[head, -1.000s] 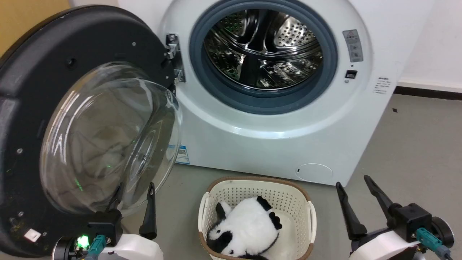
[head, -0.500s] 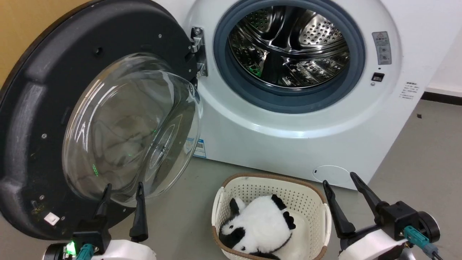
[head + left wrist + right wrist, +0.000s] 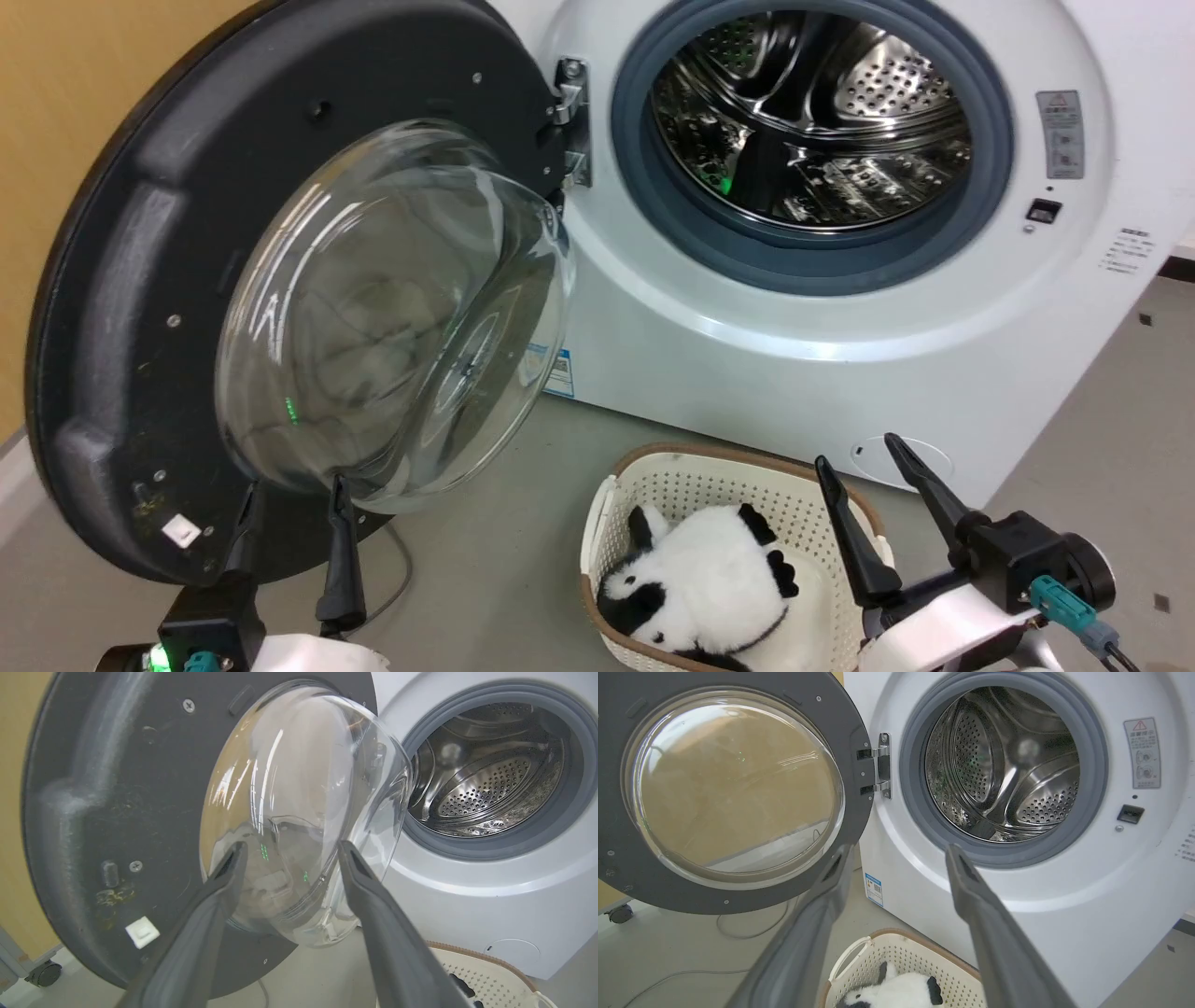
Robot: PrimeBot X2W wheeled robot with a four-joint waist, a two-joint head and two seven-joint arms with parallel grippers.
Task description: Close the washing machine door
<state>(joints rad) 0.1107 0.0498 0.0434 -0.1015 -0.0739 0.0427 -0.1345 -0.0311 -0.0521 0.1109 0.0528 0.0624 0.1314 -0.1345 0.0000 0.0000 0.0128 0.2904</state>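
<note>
Left end effector [image 3: 290, 849] spread, seemingly clear of door [image 3: 117, 788]; wrist view adds caster [image 3: 44, 973].

Beyond the left gripper's [image 3: 294, 483] matt dark fingers, the round black washing machine door [image 3: 121, 308] shows scuffed matt plastic around a glossy clear glass bowl [image 3: 392, 308]. Ahead, the white boxy washing machine [image 3: 794, 364] gleams smooth, its perforated steel drum [image 3: 822, 121] mirror-bright inside a dull grey rubber gasket [image 3: 812, 271]. Beside the right gripper [image 3: 856, 451], a cream perforated plastic basket [image 3: 653, 485] holds a black-and-white plush panda [image 3: 709, 588].
</note>
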